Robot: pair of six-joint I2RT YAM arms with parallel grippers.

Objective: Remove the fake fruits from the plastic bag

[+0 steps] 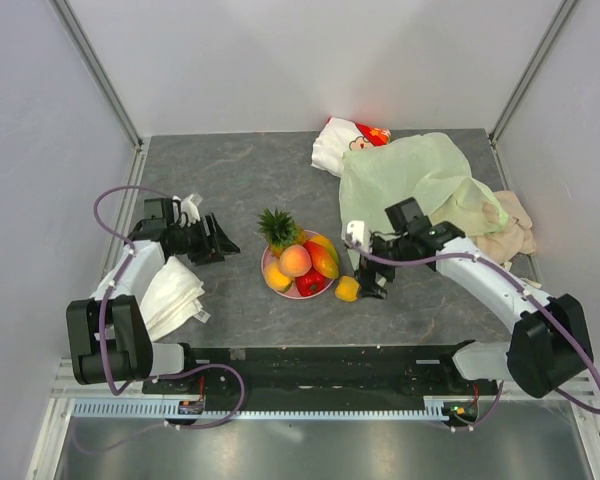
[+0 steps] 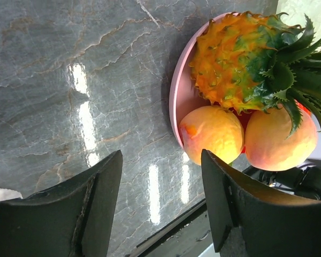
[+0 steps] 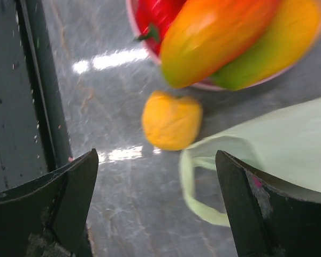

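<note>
L end effector (image 1: 216, 240) released, empty, mid-left of frame. R end effector (image 1: 372, 281) released too, by orange (image 1: 347, 288) beside pink plate (image 2: 181, 99), centre.

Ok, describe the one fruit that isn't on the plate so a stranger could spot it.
Find the pink plate of fruit in the middle of the grey table. Just off its rim, toward the right gripper, a small yellow-orange fruit lies on the tabletop. It is the only fruit off the plate, beside the handle loop of the pale-green bag.
</note>
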